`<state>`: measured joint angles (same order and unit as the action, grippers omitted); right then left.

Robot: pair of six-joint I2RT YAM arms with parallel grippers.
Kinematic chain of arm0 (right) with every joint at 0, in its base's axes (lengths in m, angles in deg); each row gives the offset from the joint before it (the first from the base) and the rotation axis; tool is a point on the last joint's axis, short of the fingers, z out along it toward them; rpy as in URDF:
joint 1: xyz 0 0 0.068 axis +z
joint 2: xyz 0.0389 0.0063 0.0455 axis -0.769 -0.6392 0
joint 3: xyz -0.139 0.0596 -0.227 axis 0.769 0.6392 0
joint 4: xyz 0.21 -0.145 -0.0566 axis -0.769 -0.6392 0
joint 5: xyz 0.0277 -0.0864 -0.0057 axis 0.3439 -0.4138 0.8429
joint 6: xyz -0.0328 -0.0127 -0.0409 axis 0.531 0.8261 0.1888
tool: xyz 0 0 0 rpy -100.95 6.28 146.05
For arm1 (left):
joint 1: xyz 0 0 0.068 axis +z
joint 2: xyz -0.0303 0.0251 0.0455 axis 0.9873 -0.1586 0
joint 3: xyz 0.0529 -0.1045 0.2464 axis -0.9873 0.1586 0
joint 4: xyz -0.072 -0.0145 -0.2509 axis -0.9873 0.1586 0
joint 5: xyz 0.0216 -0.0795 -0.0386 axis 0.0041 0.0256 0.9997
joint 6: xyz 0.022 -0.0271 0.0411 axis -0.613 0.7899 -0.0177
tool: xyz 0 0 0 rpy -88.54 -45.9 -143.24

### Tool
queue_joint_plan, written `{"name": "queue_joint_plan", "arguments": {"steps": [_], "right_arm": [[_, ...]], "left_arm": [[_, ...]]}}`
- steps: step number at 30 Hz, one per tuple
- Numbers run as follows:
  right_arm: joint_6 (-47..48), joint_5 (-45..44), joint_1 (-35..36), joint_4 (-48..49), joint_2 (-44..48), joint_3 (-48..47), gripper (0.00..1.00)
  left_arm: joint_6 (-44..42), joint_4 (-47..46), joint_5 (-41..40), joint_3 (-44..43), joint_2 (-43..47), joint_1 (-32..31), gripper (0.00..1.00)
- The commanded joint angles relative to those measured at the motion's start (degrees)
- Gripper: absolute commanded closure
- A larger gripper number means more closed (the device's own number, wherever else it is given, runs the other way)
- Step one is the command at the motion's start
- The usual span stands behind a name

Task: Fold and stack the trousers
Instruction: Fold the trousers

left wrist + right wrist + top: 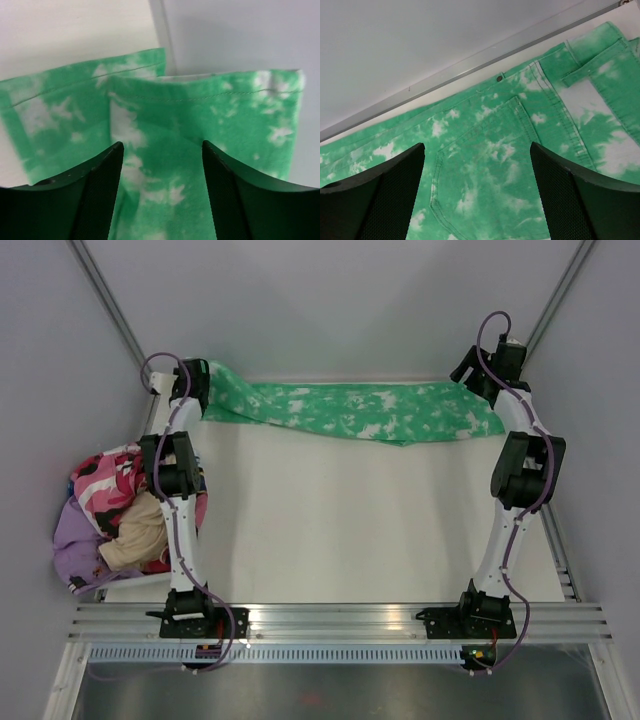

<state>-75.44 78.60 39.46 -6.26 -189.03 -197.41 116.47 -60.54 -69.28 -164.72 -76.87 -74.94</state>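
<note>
Your bright green, white-mottled fabric trousers [350, 412] lie stretched along the far edge of the white table [330, 530]. The waist is toward the table's far right corner and the leg hems toward its far left corner. Your left gripper [160, 150] sits at the hems, fingers spread wide, with cloth showing in the gap; you cannot tell whether either pad touches it. Your right gripper [477, 150] hangs over the waist end above a stitched back pocket [485, 170], fingers wide apart and holding nothing. A heap of pink, purple and beige clothes [115, 510] sits at the table's left edge.
</note>
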Motion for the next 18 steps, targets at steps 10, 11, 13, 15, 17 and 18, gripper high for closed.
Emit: {"name": "queue_joint_plan", "arguments": {"steps": [10,11,13,15,17,18], "right_arm": [[1.78,-0.01,0.79,-1.46,-0.11,-1.94,0.08],[1.95,-0.18,0.79,-1.55,-0.1,-1.94,0.08],[2.04,-0.44,0.7,-1.81,-0.19,-2.12,0.08],[2.05,-0.62,0.79,-1.81,-0.28,-2.12,0.08],[1.78,-0.8,0.79,-1.99,-0.37,-2.12,0.08],[1.52,-0.8,0.79,-1.99,-0.54,-2.12,0.08]], "left_arm": [[-0.71,-1.31,3.45,9.7,6.51,2.59,0.29],[-0.62,-2.36,3.19,9.53,5.99,2.59,0.31],[-0.1,-4.2,3.45,9.44,5.37,2.68,0.34],[0.78,-7.63,4.59,9.26,4.06,2.85,0.37],[1.57,-10.27,6.25,8.31,3.0,2.77,0.38],[1.66,-11.06,6.7,7.34,1.34,2.77,0.38]]}}
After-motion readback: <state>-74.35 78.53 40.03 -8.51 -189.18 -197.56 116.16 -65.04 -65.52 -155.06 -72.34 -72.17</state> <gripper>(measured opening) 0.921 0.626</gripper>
